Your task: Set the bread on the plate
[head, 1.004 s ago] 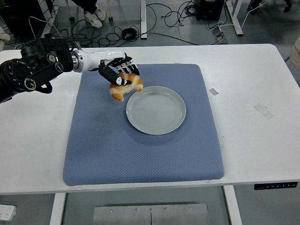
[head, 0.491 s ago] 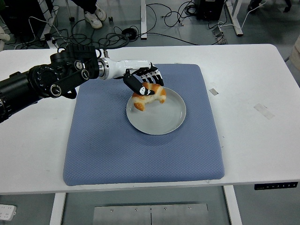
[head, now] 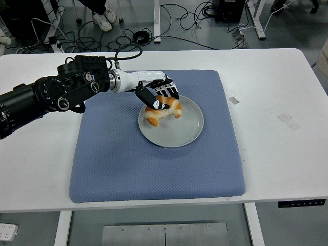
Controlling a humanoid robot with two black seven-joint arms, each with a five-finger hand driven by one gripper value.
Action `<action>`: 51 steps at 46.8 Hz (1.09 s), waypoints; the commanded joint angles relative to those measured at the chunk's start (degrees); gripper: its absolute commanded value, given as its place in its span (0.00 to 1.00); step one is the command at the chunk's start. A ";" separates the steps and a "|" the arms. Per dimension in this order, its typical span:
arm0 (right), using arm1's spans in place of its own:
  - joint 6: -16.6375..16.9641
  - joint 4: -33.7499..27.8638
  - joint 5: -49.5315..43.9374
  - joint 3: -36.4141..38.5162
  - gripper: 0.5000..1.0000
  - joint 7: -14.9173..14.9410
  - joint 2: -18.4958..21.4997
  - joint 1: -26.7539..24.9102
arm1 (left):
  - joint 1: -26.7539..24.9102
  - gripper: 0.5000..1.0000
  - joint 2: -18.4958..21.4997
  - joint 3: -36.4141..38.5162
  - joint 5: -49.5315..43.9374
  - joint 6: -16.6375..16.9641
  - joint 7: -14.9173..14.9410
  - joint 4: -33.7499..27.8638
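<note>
Head view: the golden-brown, crescent-shaped bread point(head: 163, 110) is seen over the round, pale grey-green plate point(head: 179, 130), in the plate's ten o'clock part, and appears to rest on or just above its surface; contact cannot be confirmed. The bread is gripped from above by the black-and-white five-fingered left hand point(head: 158, 95), whose fingers are curled over its top. Relative to the hand, the bread lies directly beneath, toward five o'clock. Its long axis is judged to run from eight o'clock to two o'clock. The plate is carried on a blue quilted mat point(head: 154, 169) laid on the white tabletop point(head: 277, 154). No right hand is visible.
</note>
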 commanded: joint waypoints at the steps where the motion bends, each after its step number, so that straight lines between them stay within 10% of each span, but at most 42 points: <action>1: 0.00 0.02 0.00 0.00 1.00 0.02 0.00 0.00 | 0.34 0.35 0.01 -0.06 -0.01 0.08 -0.01 0.00; 27: 0.00 -0.07 0.00 0.00 1.00 0.02 0.00 0.00 | 0.96 0.46 0.09 -0.06 -0.01 0.26 -0.01 0.00; 51: 0.00 0.02 0.00 0.00 1.00 0.02 0.00 0.00 | 0.70 0.78 1.15 -0.24 -4.93 0.35 -0.01 0.17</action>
